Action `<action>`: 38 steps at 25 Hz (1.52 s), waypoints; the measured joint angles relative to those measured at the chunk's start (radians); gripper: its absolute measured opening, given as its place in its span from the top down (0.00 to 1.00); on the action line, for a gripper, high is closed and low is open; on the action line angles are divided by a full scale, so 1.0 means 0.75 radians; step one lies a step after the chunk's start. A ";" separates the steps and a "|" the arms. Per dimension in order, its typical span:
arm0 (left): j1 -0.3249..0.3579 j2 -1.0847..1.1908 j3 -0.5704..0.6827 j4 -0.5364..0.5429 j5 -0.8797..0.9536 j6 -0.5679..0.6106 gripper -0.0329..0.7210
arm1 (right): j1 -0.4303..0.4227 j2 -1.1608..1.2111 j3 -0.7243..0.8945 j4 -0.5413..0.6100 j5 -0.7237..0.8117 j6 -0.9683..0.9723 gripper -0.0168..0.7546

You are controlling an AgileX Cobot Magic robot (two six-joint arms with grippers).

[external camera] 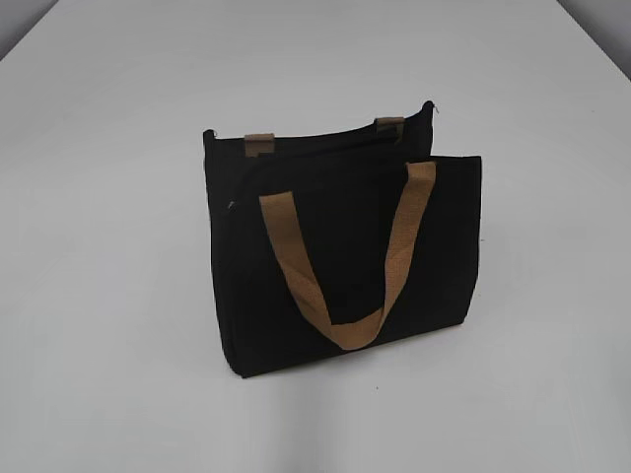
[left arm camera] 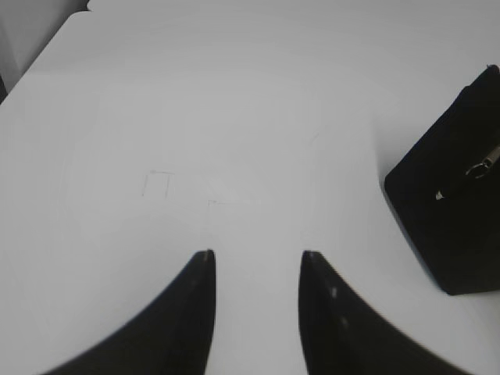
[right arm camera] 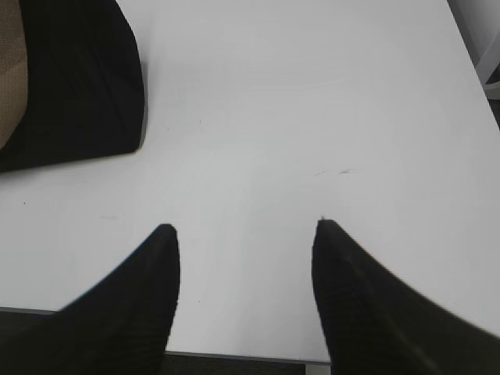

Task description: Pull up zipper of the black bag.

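The black bag (external camera: 345, 246) stands upright in the middle of the white table, its tan handle (external camera: 345, 266) hanging down the front face. The zipper runs along its top edge (external camera: 325, 148). A small silvery pull (left arm camera: 478, 168) shows on the bag's end in the left wrist view, where the bag (left arm camera: 453, 211) is at the right edge. The bag's corner (right arm camera: 78, 86) fills the upper left of the right wrist view. My left gripper (left arm camera: 256, 254) is open and empty over bare table, left of the bag. My right gripper (right arm camera: 246, 226) is open and empty near the table's front edge. Neither gripper shows in the exterior view.
The white table (external camera: 118, 374) surrounds the bag on all sides. Its front edge (right arm camera: 250, 358) runs just below my right gripper. Faint pencil marks (left arm camera: 160, 180) lie on the table ahead of my left gripper.
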 joint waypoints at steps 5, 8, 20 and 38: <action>0.000 0.000 0.000 0.000 0.000 0.000 0.59 | 0.000 0.000 0.000 0.006 0.000 0.000 0.43; 0.000 0.020 -0.008 0.000 -0.023 0.002 0.59 | 0.000 0.000 -0.005 0.008 -0.008 0.000 0.43; 0.000 0.567 -0.007 -0.194 -0.975 0.139 0.59 | 0.018 0.538 -0.050 0.263 -0.516 -0.256 0.43; -0.449 2.064 0.017 -0.153 -2.253 0.076 0.59 | 0.388 1.415 -0.289 0.376 -0.873 -0.628 0.43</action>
